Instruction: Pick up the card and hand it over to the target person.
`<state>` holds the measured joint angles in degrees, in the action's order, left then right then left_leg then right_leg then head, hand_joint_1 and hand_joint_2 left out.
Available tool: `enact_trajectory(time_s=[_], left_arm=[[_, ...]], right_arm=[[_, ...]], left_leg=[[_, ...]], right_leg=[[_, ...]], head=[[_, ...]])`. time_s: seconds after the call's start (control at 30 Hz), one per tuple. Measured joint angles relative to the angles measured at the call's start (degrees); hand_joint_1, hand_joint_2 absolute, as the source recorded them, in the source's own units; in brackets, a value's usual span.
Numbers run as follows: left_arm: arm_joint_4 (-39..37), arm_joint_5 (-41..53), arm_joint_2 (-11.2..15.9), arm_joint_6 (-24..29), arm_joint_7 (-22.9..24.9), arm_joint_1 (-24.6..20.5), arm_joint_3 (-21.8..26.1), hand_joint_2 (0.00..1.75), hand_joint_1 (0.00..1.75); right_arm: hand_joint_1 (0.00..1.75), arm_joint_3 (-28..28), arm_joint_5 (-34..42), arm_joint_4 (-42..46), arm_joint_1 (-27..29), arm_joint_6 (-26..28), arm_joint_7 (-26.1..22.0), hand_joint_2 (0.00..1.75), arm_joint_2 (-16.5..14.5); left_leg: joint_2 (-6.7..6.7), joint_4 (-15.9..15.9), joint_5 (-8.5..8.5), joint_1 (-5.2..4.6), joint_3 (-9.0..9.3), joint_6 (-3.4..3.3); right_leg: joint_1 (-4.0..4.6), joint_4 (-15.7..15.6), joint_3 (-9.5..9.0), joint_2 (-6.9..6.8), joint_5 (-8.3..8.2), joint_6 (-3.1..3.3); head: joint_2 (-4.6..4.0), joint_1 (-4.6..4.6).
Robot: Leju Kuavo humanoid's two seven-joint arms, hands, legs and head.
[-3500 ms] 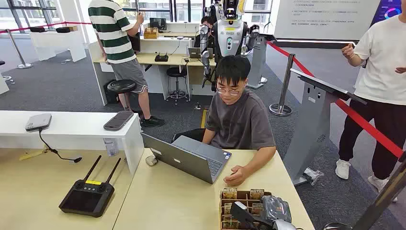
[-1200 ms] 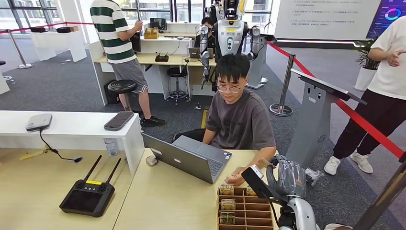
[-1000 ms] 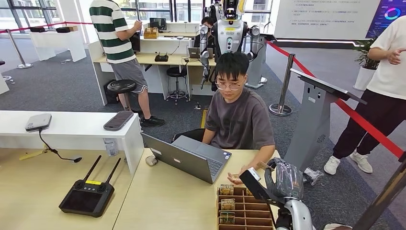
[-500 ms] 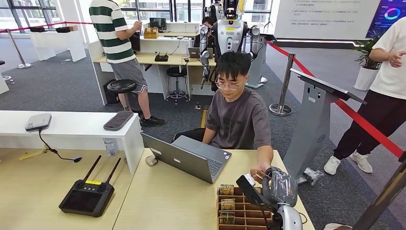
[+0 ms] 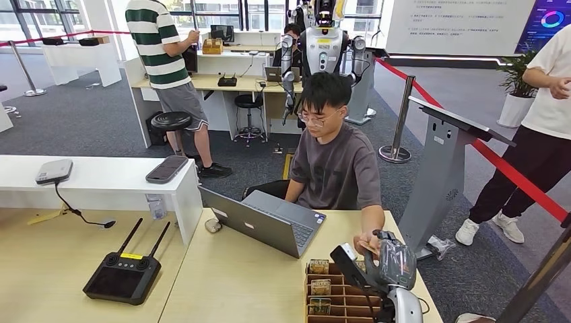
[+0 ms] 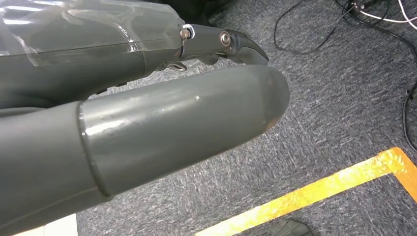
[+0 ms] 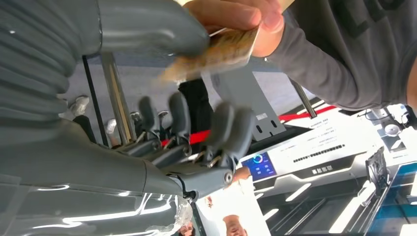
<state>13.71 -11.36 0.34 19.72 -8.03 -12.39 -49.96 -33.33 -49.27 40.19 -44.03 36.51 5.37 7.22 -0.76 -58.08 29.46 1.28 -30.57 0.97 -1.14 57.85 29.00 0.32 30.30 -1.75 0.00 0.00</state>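
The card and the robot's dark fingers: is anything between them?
Nothing. In the right wrist view an open gap separates the card from the fingers of the right hand. A person's hand pinches the card's end.

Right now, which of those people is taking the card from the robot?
The seated person in the grey shirt, behind the laptop; their hand pinches the card. The others stand away.

The right hand (image 7: 162, 123) has a grey ribbed cover, a thick grey thumb, darker fingers (image 7: 179, 115) with small screws, and clear shiny plastic wrap. The left hand (image 6: 147, 98) has a smooth glossy grey thumb and a black finger with silver screws.
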Motion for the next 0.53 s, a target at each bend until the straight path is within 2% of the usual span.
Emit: enact_trajectory(time_s=[0.13, 0.3, 0.4, 0.47, 0.53], left_arm=[[-0.01, 0.16, 0.12, -0.27, 0.03, -0.17, 0.02, 0.00, 0.00], [-0.01, -0.12, 0.06, 0.16, -0.02, 0.20, 0.63, 0.00, 0.00], [-0.03, -0.80, -0.19, 1.12, -0.27, 0.82, 1.53, 0.00, 0.00], [-0.12, -1.37, -0.43, 1.88, -0.44, 1.36, 2.21, 0.00, 0.00], [-0.19, -1.60, -0.54, 2.22, -0.49, 1.66, 2.46, 0.00, 0.00]], right_arm=[[0.00, -1.32, -0.55, -0.24, -0.27, -3.53, 1.37, 1.75, 0.04], [0.00, 0.94, 3.95, 2.41, 0.96, -1.71, -0.21, 1.75, -0.34], [0.00, 5.13, 13.46, 5.94, 3.17, 0.33, -4.67, 1.75, -1.63], [0.00, 8.56, 23.25, 10.54, 5.81, 1.32, -9.53, 1.75, -2.58], [0.00, 10.02, 28.78, 14.21, 7.71, 1.52, -12.05, 1.75, -2.71]], left_leg=[[0.00, -0.02, 0.01, 0.00, -0.01, 0.01], [-0.02, -0.07, 0.05, 0.00, -0.02, 0.02], [0.05, 0.04, -0.02, -0.01, 0.00, -0.01], [0.07, 0.07, -0.01, -0.01, 0.03, -0.01], [0.07, 0.08, 0.00, 0.00, 0.05, -0.01]], right_leg=[[0.00, 0.02, 0.01, 0.01, 0.01, -0.01], [-0.01, 0.06, 0.01, 0.00, 0.05, -0.03], [-0.01, -0.03, 0.01, 0.03, -0.02, 0.01], [0.00, -0.06, -0.01, 0.05, -0.02, 0.02], [0.00, -0.07, -0.02, 0.05, -0.01, 0.02]], head=[[0.00, 0.00], [0.00, 0.00], [0.00, 0.00], [0.00, 0.00], [0.00, 0.00]])
